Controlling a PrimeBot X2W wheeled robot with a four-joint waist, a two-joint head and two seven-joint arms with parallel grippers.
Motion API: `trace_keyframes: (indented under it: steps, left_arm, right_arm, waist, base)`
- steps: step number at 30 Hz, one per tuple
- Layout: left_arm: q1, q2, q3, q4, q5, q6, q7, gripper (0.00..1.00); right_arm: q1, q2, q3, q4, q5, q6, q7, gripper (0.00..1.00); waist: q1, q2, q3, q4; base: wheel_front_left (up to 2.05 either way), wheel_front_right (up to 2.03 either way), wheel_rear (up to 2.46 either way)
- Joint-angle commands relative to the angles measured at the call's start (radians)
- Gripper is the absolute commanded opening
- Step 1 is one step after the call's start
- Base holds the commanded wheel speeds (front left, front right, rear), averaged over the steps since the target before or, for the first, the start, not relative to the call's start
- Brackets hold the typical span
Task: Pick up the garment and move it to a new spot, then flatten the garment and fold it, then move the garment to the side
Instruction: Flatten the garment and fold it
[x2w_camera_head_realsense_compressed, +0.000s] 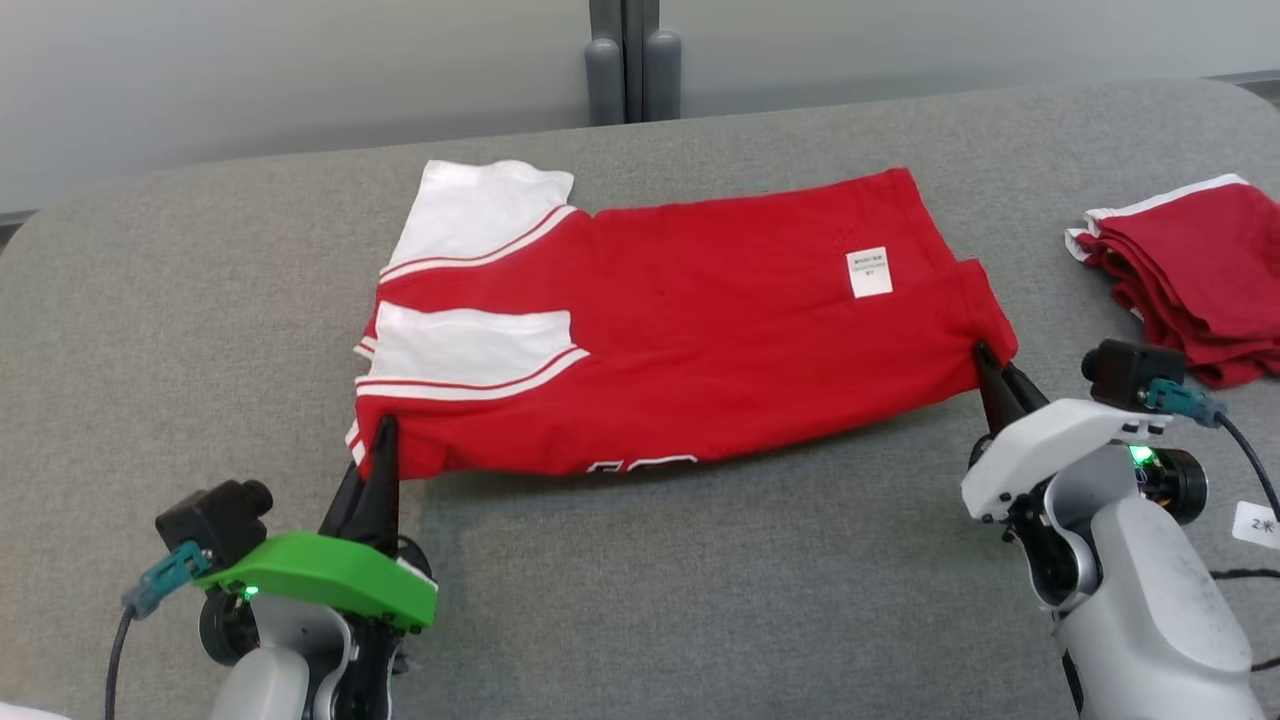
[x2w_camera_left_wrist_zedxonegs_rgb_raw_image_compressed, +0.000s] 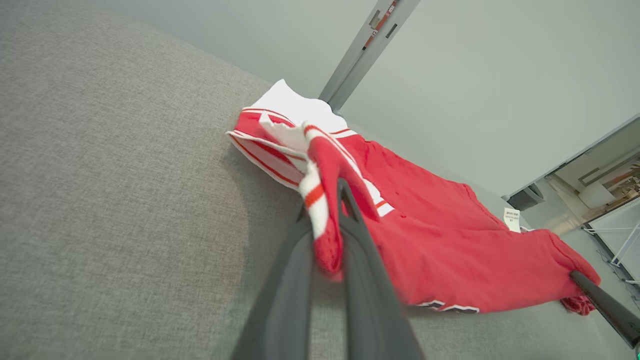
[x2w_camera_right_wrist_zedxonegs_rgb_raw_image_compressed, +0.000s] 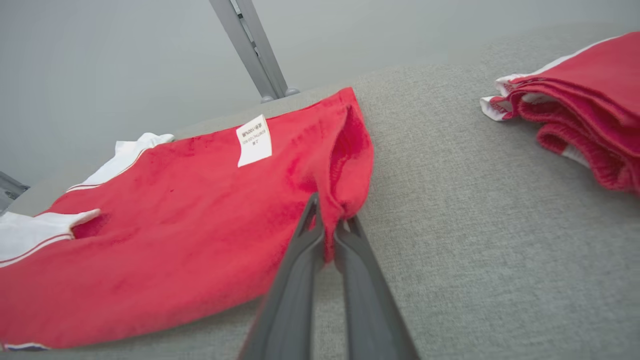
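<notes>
While one red garment (x2w_camera_head_realsense_compressed: 680, 330) is lying on the grey table (x2w_camera_head_realsense_compressed: 700, 600), we are pinching its near corners, left gripper (x2w_camera_head_realsense_compressed: 385, 432) at the sleeves, right gripper (x2w_camera_head_realsense_compressed: 988, 358) at the hem. One folded red pile (x2w_camera_head_realsense_compressed: 1190, 280), perhaps several pieces, is sitting just right of it.

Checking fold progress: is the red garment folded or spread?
Partly folded: one white sleeve lies turned in over the red garment; left gripper and right gripper pinch its near corners.

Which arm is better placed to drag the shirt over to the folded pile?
Probably the right. The right gripper is shut on the shirt at its hem corner, and the folded pile lies just beyond it on that side. The left gripper pinches the sleeve-end corner, farthest from the pile.
</notes>
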Motion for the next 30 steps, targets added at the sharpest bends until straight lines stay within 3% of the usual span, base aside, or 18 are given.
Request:
trace_keyframes:
  steps: [1,12,16,21,22,23,24,25,26,30]
  left_arm:
    - [0.034,0.010,0.001,-0.031,-0.003,0.012,0.008,0.00]
    - [0.320,0.056,-0.006,-0.318,-0.028,0.111,0.129,0.00]
    - [0.382,0.052,-0.013,-0.333,-0.040,0.136,0.159,0.00]
    - [0.395,0.054,-0.028,-0.285,-0.022,0.143,0.158,0.00]
    - [0.391,0.054,-0.033,-0.277,-0.021,0.141,0.161,0.00]
    - [0.386,0.052,-0.036,-0.268,-0.022,0.139,0.161,0.00]
    - [0.382,0.052,-0.038,-0.264,-0.020,0.138,0.160,0.16]
    - [0.379,0.055,-0.040,-0.260,-0.017,0.135,0.160,0.61]
    - [0.376,0.058,-0.041,-0.258,-0.015,0.134,0.160,0.98]
    - [0.356,0.085,-0.041,-0.260,0.008,0.131,0.166,1.00]
  right_arm:
    - [0.040,-0.005,-0.005,-0.042,0.015,-0.001,0.016,0.00]
    - [0.418,-0.004,-0.059,-0.431,0.091,-0.001,0.174,0.00]
    - [0.492,-0.005,-0.068,-0.472,0.106,-0.001,0.196,0.00]
    - [0.508,-0.005,-0.065,-0.437,0.099,-0.001,0.184,0.02]
    - [0.505,-0.005,-0.066,-0.429,0.094,-0.001,0.179,0.13]
    - [0.499,-0.005,-0.067,-0.421,0.090,-0.001,0.174,0.39]
    - [0.495,-0.005,-0.067,-0.415,0.090,-0.001,0.172,0.53]
    - [0.492,-0.005,-0.068,-0.411,0.089,-0.001,0.170,1.00]
    - [0.489,-0.005,-0.072,-0.408,0.086,-0.001,0.166,1.00]
    - [0.481,-0.004,-0.094,-0.407,0.067,-0.001,0.161,1.00]
  waist:
    - [0.0000,0.0000,-0.017,-0.011]
    - [0.0000,0.0000,-0.025,-0.029]
    - [0.0000,0.0000,-0.011,-0.037]
    - [0.0000,0.0000,-0.001,-0.040]
    - [0.0000,0.0000,0.000,-0.039]
    - [0.0000,0.0000,0.001,-0.038]
    - [0.0000,0.0000,0.002,-0.037]
    - [0.0000,0.0000,0.003,-0.037]
    - [0.0000,0.0000,0.003,-0.036]
    - [0.0000,0.0000,0.003,-0.032]
  base:
    - [0.00,0.00,0.00]
    - [0.00,0.00,0.00]
    - [0.00,0.00,0.00]
    - [0.00,0.00,0.00]
    - [0.00,0.00,0.00]
    - [0.00,0.00,0.00]
    - [0.00,0.00,0.00]
    - [0.00,0.00,0.00]
    - [0.00,0.00,0.00]
    - [0.00,0.00,0.00]
